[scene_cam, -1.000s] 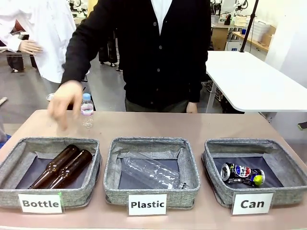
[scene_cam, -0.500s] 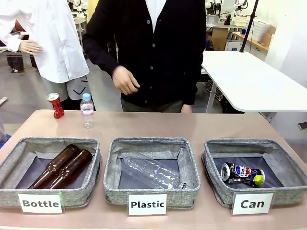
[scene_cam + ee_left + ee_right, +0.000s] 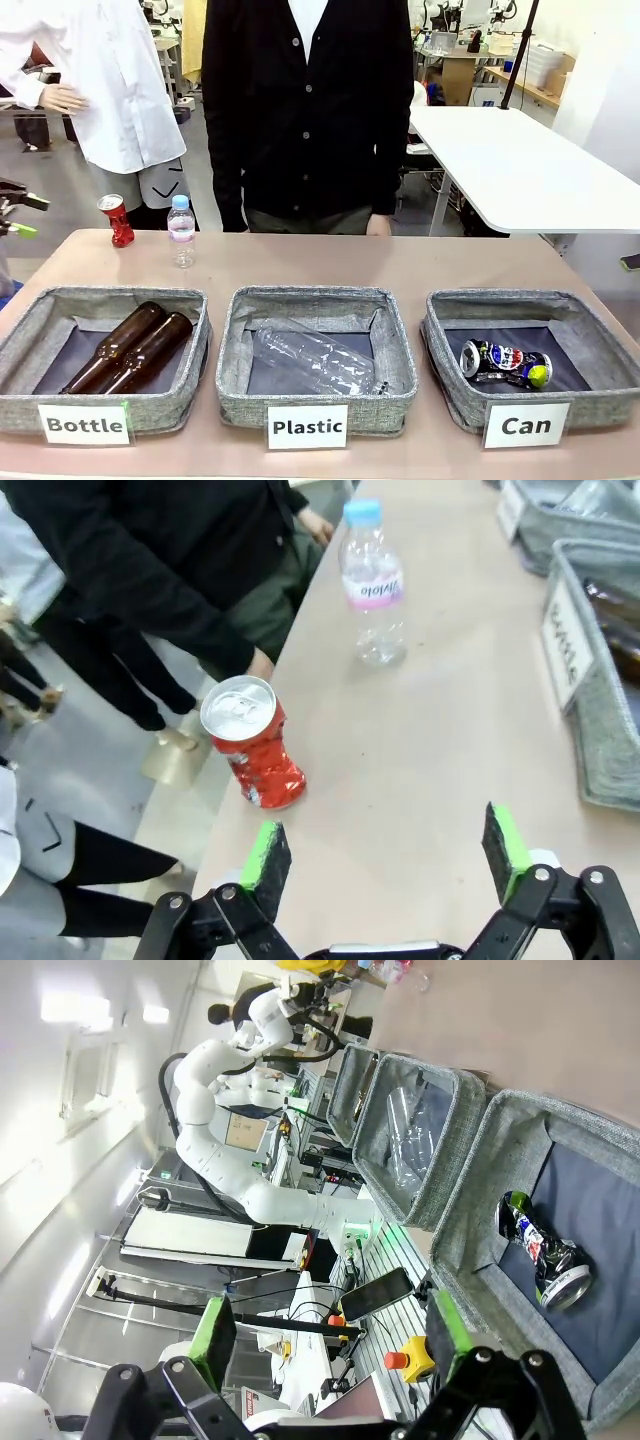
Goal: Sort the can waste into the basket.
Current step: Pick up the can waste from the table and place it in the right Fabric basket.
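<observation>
A crushed red can [image 3: 118,220] with a silver top stands upright on the table at the far left, next to a small water bottle [image 3: 181,230]. In the left wrist view the red can [image 3: 252,742] is just ahead and left of my open left gripper [image 3: 385,850], which is apart from it. That left gripper [image 3: 28,215] shows at the front view's left edge. The dark crushed can [image 3: 505,362] lies in the grey "Can" basket [image 3: 500,298] at the right. My right gripper [image 3: 330,1335] hangs open and empty, with the Can basket [image 3: 462,1215] and dark can [image 3: 540,1250] beyond it.
The "Bottle" basket [image 3: 105,296] holds two brown glass bottles; the "Plastic" basket [image 3: 310,296] holds a clear plastic bottle. The water bottle [image 3: 372,585] stands to the right of the red can. A person in a dark cardigan stands at the far edge, hands down.
The person set the red can on the table at the far left, then drew the hand back to the side. My left gripper has come into the front view at the left edge.
</observation>
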`<move>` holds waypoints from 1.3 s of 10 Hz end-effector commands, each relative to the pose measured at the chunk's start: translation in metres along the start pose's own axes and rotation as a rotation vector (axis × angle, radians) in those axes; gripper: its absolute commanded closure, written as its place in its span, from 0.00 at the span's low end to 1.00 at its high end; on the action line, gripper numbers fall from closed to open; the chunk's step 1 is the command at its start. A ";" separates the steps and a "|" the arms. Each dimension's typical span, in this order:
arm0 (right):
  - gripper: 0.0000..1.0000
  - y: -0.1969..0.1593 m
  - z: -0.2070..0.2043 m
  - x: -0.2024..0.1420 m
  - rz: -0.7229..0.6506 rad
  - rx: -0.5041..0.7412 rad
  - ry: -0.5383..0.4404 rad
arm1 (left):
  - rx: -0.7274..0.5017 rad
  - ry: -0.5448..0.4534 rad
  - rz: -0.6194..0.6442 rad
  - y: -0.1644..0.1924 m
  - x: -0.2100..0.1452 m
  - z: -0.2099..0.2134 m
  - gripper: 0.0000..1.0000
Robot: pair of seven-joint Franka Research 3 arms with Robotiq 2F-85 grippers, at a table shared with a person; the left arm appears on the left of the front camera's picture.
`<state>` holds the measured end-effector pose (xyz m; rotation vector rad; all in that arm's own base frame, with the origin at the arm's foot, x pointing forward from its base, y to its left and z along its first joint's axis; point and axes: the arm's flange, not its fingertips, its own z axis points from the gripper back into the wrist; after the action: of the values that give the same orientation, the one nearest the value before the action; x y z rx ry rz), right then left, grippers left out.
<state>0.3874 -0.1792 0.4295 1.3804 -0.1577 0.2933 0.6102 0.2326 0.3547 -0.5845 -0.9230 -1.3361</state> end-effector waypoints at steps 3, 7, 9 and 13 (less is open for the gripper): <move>0.00 0.002 0.003 0.000 0.021 -0.002 0.008 | 0.074 0.053 0.149 0.054 -0.005 -0.021 0.00; 0.00 0.002 0.003 0.000 0.021 -0.002 0.008 | 0.071 0.073 0.189 0.084 -0.017 -0.060 0.00; 0.00 0.002 0.003 0.000 0.021 -0.002 0.008 | 0.055 0.104 0.208 0.097 -0.023 -0.073 0.00; 0.00 0.002 0.003 0.000 0.021 -0.002 0.008 | 0.046 0.126 0.217 0.101 -0.033 -0.101 0.00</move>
<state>0.3873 -0.1792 0.4295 1.3804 -0.1578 0.2932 0.7221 0.1890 0.2869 -0.5419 -0.7720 -1.1490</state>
